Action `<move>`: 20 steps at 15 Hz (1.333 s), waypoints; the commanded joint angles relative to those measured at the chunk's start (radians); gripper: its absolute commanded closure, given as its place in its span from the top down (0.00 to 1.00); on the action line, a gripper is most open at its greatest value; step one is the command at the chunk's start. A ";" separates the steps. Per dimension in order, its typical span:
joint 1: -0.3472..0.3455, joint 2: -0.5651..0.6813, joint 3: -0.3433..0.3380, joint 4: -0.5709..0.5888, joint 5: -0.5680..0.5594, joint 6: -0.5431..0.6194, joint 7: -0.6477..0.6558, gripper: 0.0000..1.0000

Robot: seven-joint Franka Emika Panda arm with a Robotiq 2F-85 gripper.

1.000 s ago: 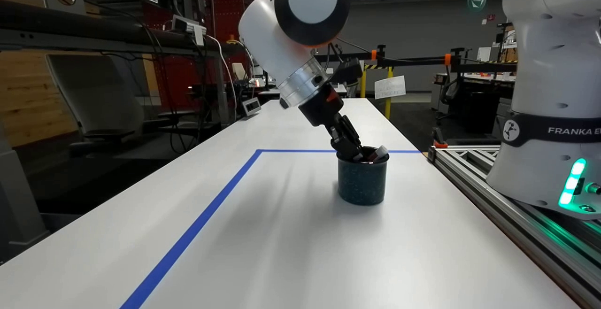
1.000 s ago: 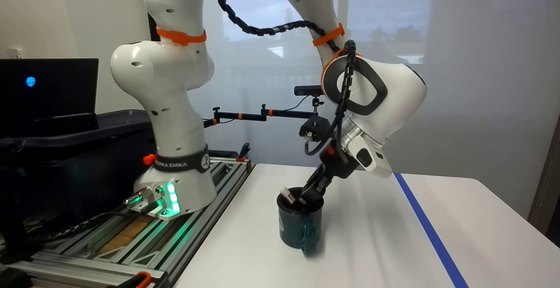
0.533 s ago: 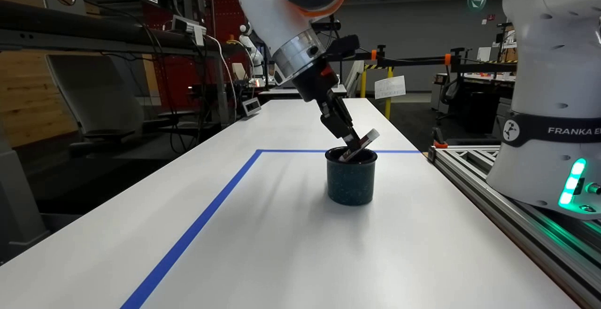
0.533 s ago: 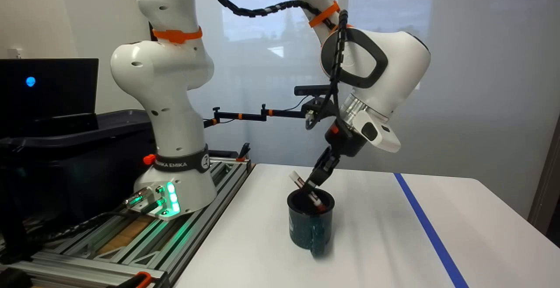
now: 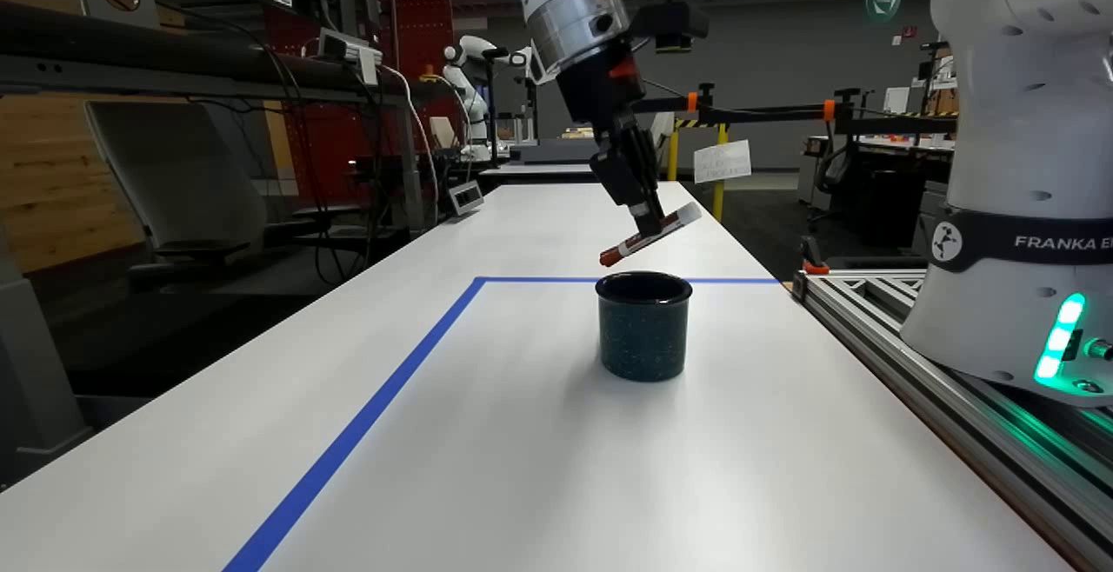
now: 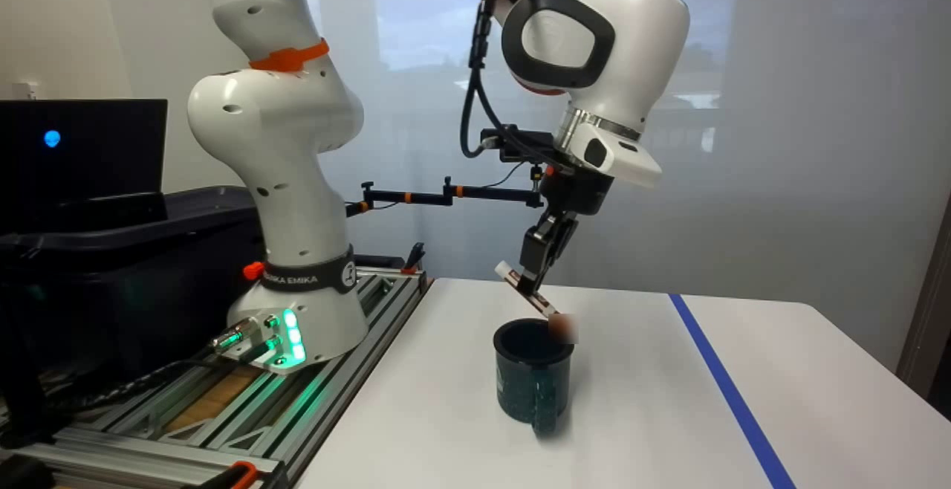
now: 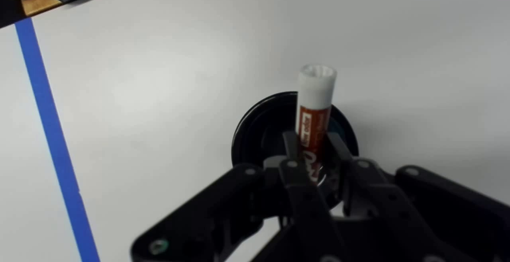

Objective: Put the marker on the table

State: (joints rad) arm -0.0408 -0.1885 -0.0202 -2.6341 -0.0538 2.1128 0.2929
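Observation:
The marker [image 5: 681, 218], white at one end with a brown-red label and brown cap, is gripped near its middle by my gripper [image 5: 648, 224]. It hangs tilted in the air above the dark blue-green cup, white end higher, apart from the rim. From the wrist view, the fingertips press both sides of the marker [image 7: 316, 90], and my gripper [image 7: 312, 137] hides its lower part. In an exterior view the brown end of the marker [image 6: 508, 273] is blurred. Below spreads the white table [image 5: 513, 450].
The cup [image 5: 643, 333] stands upright on the table, directly under the marker; its handle [image 6: 544, 403] shows in an exterior view. Blue tape [image 5: 365, 415] marks the tabletop. A grey metal rail [image 5: 878, 372] and the robot's base run along one edge.
My gripper has risen out of the cup with the marker, which was mostly inside it one second ago. The cup has slid slightly across the table, away from the rail.

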 commanded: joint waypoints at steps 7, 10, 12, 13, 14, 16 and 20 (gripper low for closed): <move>-0.118 -0.173 0.082 -0.113 -0.201 0.065 0.473 0.05; -0.139 -0.132 0.100 -0.108 -0.235 0.082 0.622 0.05; -0.140 -0.101 0.108 -0.108 -0.251 0.092 0.716 0.05; -0.140 -0.084 0.108 -0.108 -0.258 0.095 0.750 0.05; -0.140 -0.068 0.108 -0.109 -0.268 0.092 0.793 0.05; -0.143 -0.036 0.097 -0.111 -0.284 0.115 0.863 0.05; -0.153 0.017 0.062 -0.112 -0.326 0.152 0.994 0.05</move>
State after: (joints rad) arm -0.1803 -0.2052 0.0659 -2.7473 -0.3334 2.2284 1.1933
